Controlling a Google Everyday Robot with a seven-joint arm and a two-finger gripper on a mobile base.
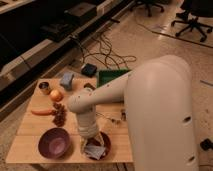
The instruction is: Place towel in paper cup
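My gripper (pixel 94 143) points down at the front edge of the wooden table (pixel 25 142), below the white wrist of my arm (pixel 86 117). Right under it is a brown round bowl (pixel 104 142), seen from above. A grey-white towel (pixel 94 152) lies crumpled at the bowl's front rim, directly beneath the gripper. The wrist hides much of the bowl, and I cannot tell whether the towel is inside it or resting on top.
A purple bowl (pixel 55 142) stands just left of the brown bowl. A carrot (pixel 41 112), grapes (pixel 60 116), an orange (pixel 56 95), a small tin (pixel 44 87) and a blue-grey object (pixel 66 80) lie on the left. A green tray (pixel 112 77) is at the back.
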